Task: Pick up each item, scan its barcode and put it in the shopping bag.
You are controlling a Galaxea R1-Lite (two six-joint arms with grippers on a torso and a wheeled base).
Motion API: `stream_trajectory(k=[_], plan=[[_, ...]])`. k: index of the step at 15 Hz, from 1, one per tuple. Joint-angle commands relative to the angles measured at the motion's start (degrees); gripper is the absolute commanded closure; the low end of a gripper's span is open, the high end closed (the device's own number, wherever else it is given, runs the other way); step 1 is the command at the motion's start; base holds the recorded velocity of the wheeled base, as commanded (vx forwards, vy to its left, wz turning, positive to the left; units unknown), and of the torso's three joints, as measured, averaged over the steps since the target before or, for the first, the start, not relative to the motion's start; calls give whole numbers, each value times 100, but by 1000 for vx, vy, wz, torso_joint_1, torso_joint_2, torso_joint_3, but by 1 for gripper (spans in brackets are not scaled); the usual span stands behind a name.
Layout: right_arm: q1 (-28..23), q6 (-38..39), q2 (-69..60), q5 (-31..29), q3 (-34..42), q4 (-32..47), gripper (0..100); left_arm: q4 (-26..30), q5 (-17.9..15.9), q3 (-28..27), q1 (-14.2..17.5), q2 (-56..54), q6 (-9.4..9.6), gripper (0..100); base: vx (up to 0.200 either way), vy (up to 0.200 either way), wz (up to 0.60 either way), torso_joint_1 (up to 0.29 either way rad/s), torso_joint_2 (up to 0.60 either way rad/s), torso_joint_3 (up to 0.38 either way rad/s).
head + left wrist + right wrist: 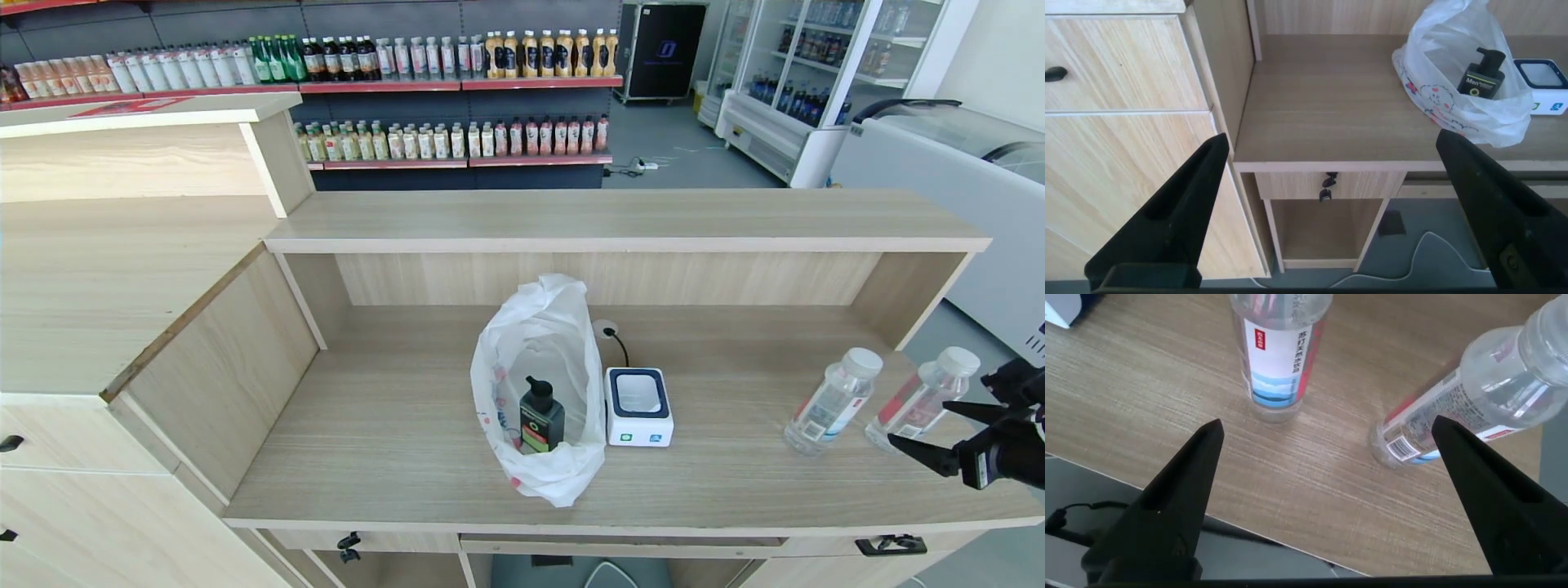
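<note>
Right wrist view shows us a barcode on the bottle (1470, 384) farthest from the scanner (638, 406), too small to tell in the head view. Our right gripper (1327, 429) hangs wide open, empty, by it and the nearer bottle (1278, 351). The left gripper (1333, 139), equally spread, holds nothing. A pump bottle (541, 418) stands in the bag (531, 327) just left of the scanner.

Right wrist view's edge cuts off the cap of the water bottle (1279, 359) nearer the scanner (639, 406).
</note>
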Motion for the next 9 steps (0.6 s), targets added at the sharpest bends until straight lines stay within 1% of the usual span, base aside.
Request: stream_trajectory(k=[1,9], plan=[[191,8,77,-4,-80,-7,0,0,0,0,0,6,0,0,0,0,0,0,0,0],[674,-1,525,-206,-502,-42,0,0,0,0,0,6,0,0,0,0,0,0,0,0]])
